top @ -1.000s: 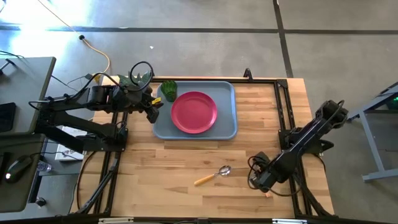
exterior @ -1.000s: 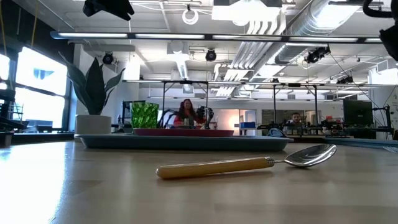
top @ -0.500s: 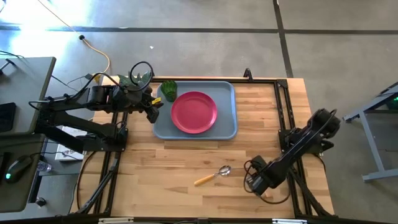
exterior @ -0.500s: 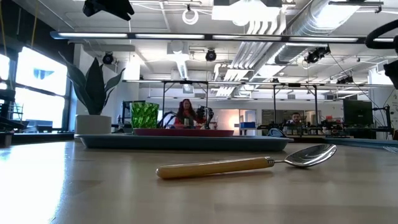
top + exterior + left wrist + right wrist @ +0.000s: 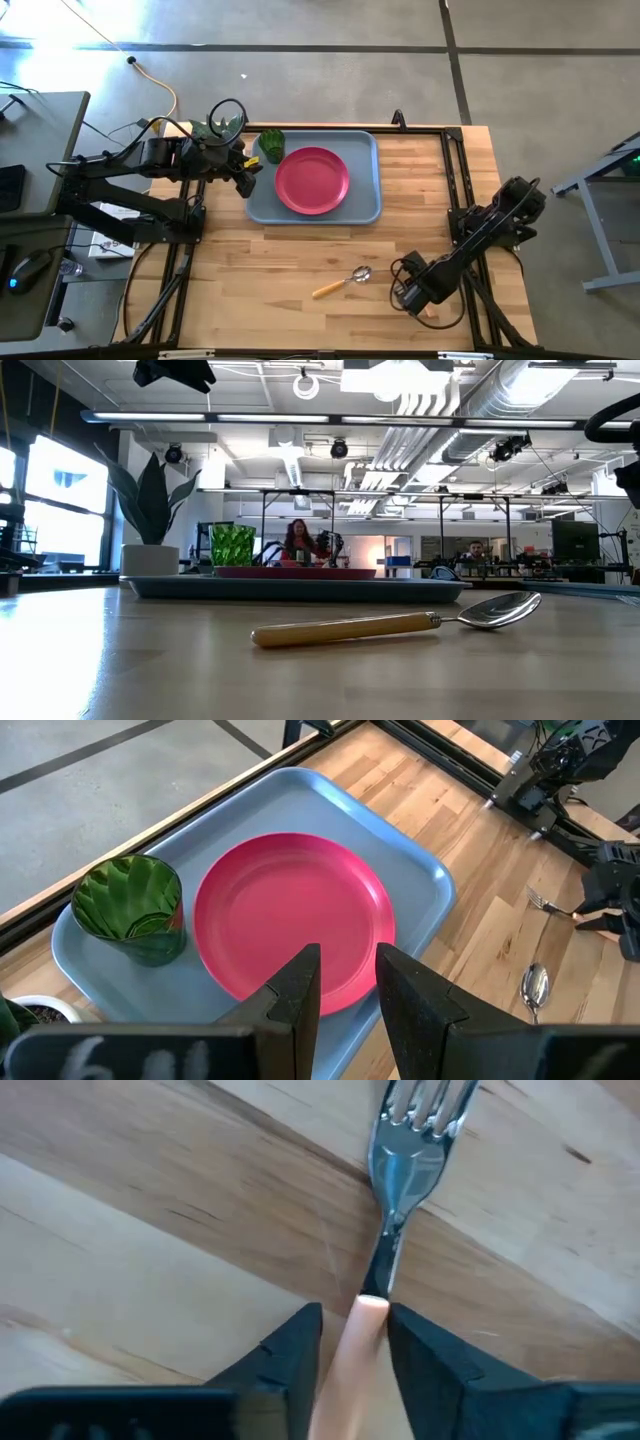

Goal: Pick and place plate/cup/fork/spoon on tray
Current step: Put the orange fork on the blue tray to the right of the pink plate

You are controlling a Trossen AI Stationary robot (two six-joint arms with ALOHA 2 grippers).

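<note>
At the bench's (image 5: pixel 300 250) front right, your right gripper (image 5: pixel 355 1342) has its jaws narrowed around the fork's (image 5: pixel 385 1230) handle; your left gripper (image 5: pixel 348 982), jaws narrowly apart, hovers beside the tray (image 5: pixel 365 205).

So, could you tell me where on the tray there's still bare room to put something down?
The tray is bare along its right side, right of the plate, and in a narrower strip along its front rim. The back-left corner is crowded: the cup sits close beside the plate.
</note>
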